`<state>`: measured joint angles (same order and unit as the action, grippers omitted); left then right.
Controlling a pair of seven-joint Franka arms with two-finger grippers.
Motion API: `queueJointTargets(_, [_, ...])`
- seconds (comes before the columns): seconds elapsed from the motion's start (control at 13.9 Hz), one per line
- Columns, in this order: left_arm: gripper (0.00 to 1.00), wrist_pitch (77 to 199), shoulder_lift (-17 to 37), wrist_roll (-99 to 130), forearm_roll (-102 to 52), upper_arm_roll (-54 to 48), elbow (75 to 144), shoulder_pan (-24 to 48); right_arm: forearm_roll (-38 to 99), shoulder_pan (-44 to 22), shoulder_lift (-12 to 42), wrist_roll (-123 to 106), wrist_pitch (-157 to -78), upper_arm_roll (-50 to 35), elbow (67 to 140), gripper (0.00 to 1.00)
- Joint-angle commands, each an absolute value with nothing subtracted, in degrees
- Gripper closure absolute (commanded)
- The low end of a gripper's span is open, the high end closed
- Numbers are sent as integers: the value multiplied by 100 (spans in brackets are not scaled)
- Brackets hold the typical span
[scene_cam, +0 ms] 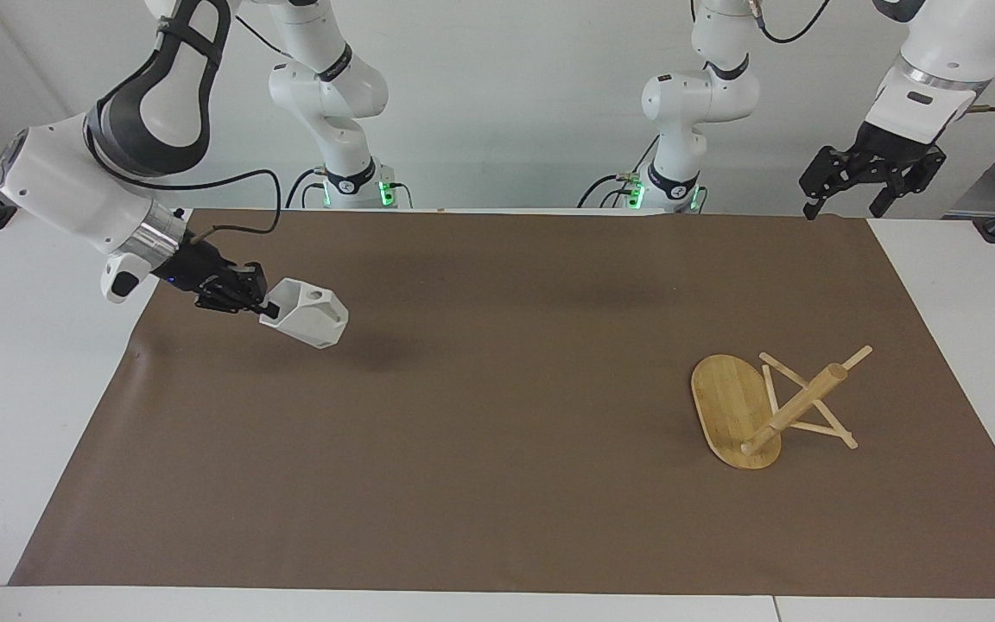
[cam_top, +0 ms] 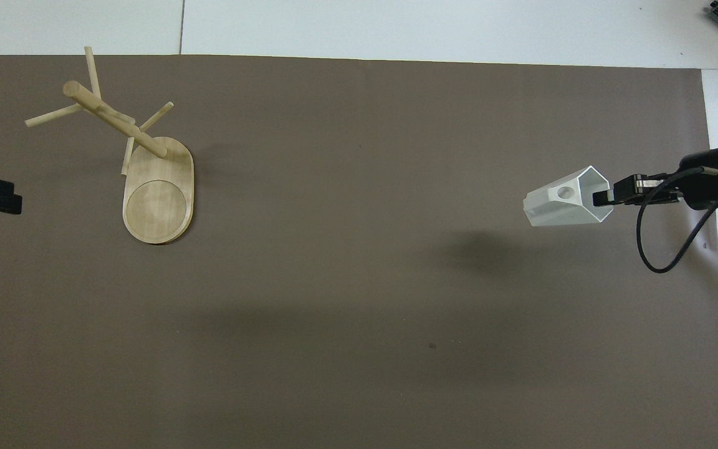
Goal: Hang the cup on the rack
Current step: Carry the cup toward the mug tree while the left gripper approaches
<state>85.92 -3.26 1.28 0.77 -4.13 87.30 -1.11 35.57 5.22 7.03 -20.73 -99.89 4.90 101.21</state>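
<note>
The cup (scene_cam: 307,316) is pinched by its rim in my right fingers (scene_cam: 266,305), lifted off the counter, well apart from the rack (scene_cam: 770,408), hanging undone; my left fingers (scene_cam: 871,175) wait spread, empty.

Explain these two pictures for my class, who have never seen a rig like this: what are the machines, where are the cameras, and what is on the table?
Two white robot arms share a table covered by a brown mat. One camera faces them; the other looks down from above their end. The right gripper, shut, holds the small white faceted cup by its rim, in the air over the mat. The light bamboo rack with stick pegs stands toward the left arm's end. The left gripper waits open, raised over the table's edge.
</note>
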Motion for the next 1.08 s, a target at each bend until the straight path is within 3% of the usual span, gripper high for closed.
queueJointTargets(0.0, [0, 8718, -527, 53, -9, -422, 9008, -123, 4242, 519, 571, -1899, -9932, 28, 10107, 100])
queueJointTargets(0.43, [0, 9104, -580, -903, -377, -448, 9236, -70, 6044, 483, 554, -1644, -10361, -693, 10116, 100])
queueJointTargets(1.01, [0, 10124, -650, -3530, -1099, -457, 9677, 43, 6618, 212, 624, -959, -12382, -2047, 10143, 100])
